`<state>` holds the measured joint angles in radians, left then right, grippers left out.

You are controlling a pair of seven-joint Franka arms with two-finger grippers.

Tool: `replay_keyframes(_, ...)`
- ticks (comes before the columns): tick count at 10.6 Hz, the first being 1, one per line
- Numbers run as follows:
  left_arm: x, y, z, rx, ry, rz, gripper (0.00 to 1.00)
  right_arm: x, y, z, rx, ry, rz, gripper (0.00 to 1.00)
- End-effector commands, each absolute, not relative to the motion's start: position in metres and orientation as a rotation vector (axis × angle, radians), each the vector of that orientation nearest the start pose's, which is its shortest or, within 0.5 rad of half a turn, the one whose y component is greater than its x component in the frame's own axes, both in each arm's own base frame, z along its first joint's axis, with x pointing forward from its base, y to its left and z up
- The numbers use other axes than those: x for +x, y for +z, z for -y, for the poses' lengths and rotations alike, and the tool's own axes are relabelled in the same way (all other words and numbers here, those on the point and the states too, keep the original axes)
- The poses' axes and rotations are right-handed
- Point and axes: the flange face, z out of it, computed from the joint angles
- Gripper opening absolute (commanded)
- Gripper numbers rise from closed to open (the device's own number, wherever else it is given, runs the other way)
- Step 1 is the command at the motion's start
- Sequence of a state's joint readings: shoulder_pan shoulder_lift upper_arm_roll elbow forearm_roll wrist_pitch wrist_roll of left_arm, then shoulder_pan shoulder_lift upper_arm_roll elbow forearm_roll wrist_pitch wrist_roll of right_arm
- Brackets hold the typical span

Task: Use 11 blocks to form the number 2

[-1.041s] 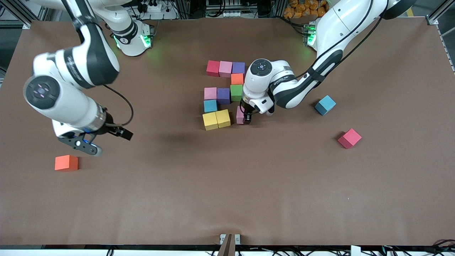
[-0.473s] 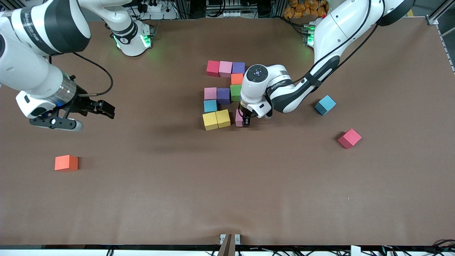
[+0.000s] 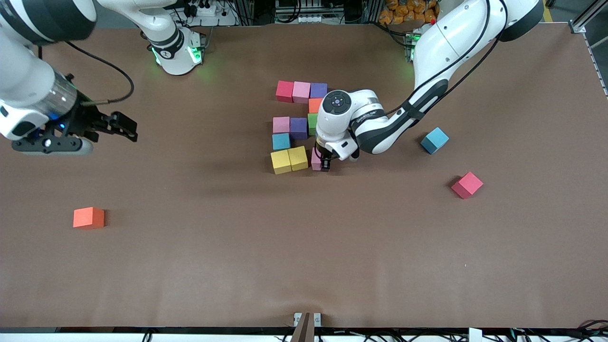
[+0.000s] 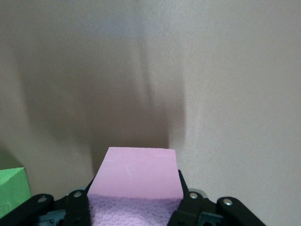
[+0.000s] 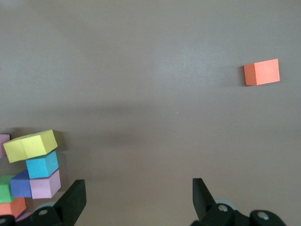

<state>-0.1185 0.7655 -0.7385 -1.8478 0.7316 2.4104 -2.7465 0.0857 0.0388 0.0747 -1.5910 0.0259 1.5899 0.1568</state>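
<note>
Brown matte table cover (image 3: 199,266) w/ soft shadows, spans nearly whole front view. Aluminium frame rails (image 3: 583,21) at the corners nr the bases. Power strip & cables (image 3: 204,9) past the table edge, plus a heap of orange items (image 3: 403,10). Small metal bracket (image 3: 307,319) at edge closest to front cam.

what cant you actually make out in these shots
- Front view: most of the pink block is under the left gripper and wrist, so whether it touches the yellow blocks is unclear.
- Front view: the green block is largely covered by the left arm.
- Left wrist view: the pink block's lower part is cut off by the edge.
- Right wrist view: the right gripper shows fingers only.
</note>
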Motion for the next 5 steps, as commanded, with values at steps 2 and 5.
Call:
replay_keyframes(2,0.443,0.197,0.47,-2.264,-0.017,2.28,0.57,0.544,0.621,-0.084,-3.109,0.049,0.06,1.0)
replay_keyframes(5,0.442,0.195,0.472,-2.267,-0.009,2.275,0.57,0.546,0.635,-0.066,-3.148,0.004,0.137,1.0)
